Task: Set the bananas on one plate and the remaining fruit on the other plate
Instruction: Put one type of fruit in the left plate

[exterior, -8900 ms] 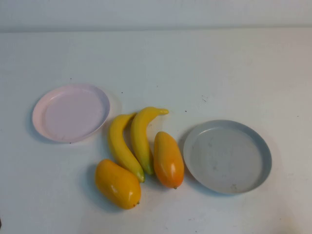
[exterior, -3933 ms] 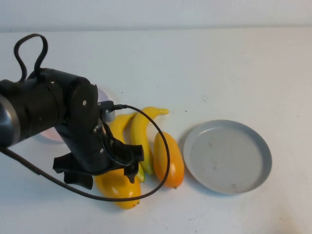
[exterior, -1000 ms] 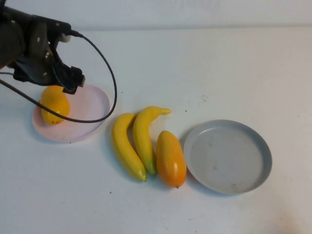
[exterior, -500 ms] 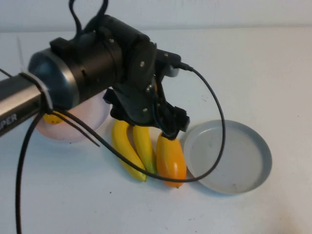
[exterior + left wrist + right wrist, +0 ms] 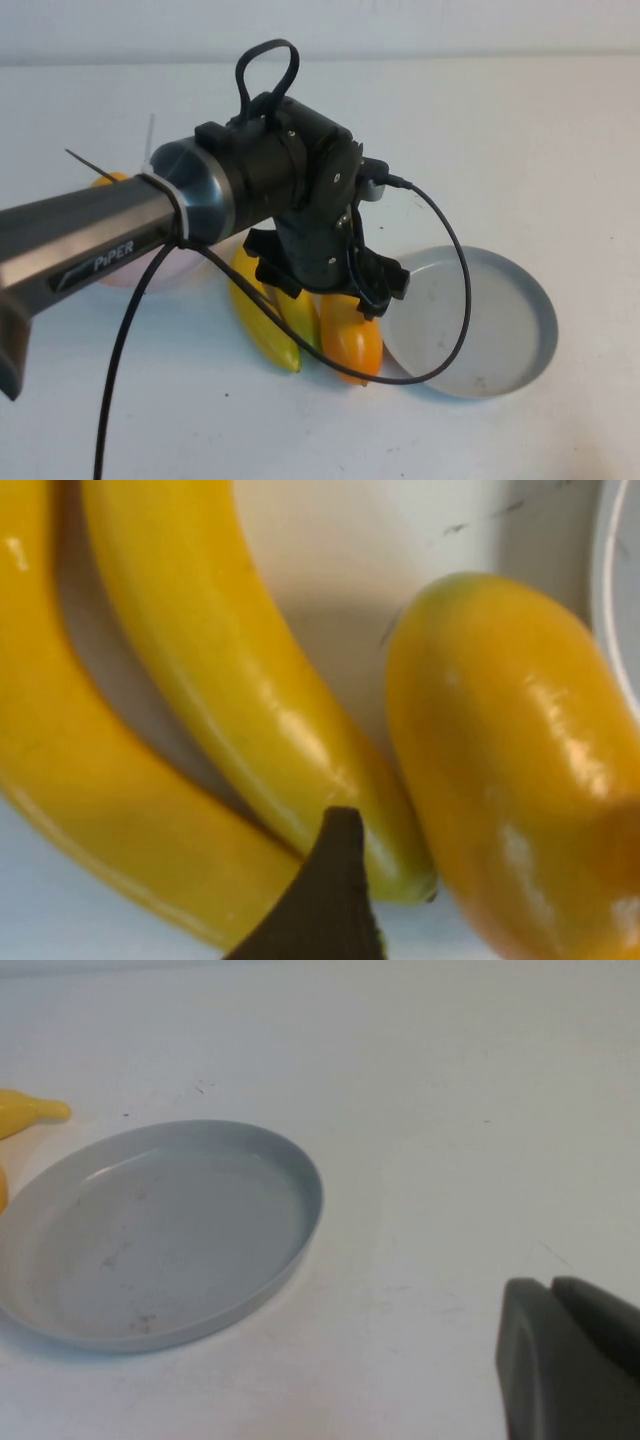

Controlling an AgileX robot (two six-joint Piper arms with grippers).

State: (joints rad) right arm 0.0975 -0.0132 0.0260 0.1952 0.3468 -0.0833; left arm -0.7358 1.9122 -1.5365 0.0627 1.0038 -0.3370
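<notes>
Two yellow bananas lie side by side mid-table, with one orange-yellow fruit just right of them and beside the grey-blue plate. My left gripper hangs open right over the fruit and the bananas, holding nothing. In the left wrist view one dark fingertip sits over the inner banana, beside the fruit. The pink plate is mostly hidden by the arm; a sliver of the second fruit shows on it. My right gripper is shut, held up beside the grey-blue plate.
The left arm's cable loops over the grey-blue plate's near-left part. Bare white table lies to the right and toward the front edge. A banana tip shows past the plate in the right wrist view.
My left arm has swung from the pink plate, where it left one fruit, across to the bananas and the remaining fruit, and has come lower over them. The right gripper is unchanged.
</notes>
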